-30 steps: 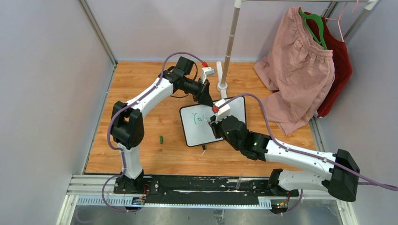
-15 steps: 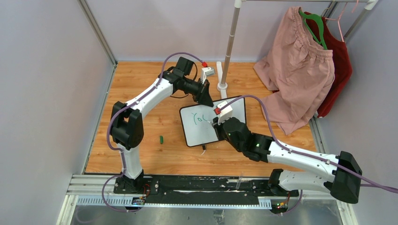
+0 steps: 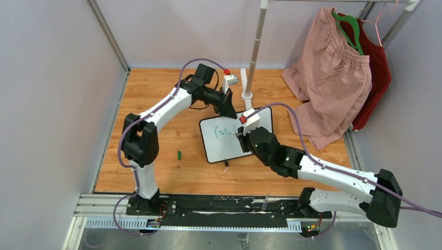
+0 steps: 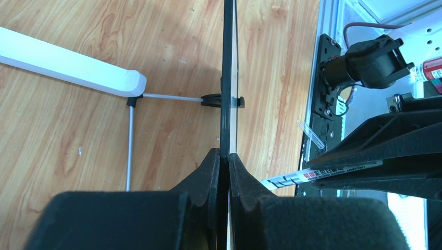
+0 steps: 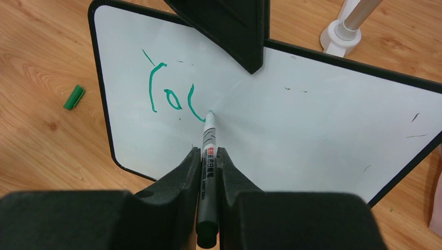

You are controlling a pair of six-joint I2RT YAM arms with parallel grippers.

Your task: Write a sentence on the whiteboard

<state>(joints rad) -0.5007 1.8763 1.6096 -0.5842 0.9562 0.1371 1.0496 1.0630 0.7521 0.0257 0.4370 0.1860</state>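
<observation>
The whiteboard (image 3: pixel 224 146) stands tilted on the wooden table, white with a thin black frame; it also shows in the right wrist view (image 5: pixel 323 120) and edge-on in the left wrist view (image 4: pixel 227 78). My left gripper (image 4: pixel 228 156) is shut on its top edge (image 3: pixel 228 110). My right gripper (image 5: pixel 208 153) is shut on a whiteboard marker (image 5: pixel 208 156), whose tip touches the board. The sentence (image 5: pixel 172 94) so reads only green "Yo" and part of a third letter, also visible from above (image 3: pixel 225 131).
A green marker cap (image 3: pixel 179 154) lies on the table left of the board, also in the right wrist view (image 5: pixel 74 97). A white clothes-rack pole and foot (image 3: pixel 247 96) stand behind the board. Pink and red garments (image 3: pixel 339 78) hang at the back right.
My right gripper has moved the marker to the right across the board, adding a curved green stroke after the "Yo". The left gripper and board have stayed still.
</observation>
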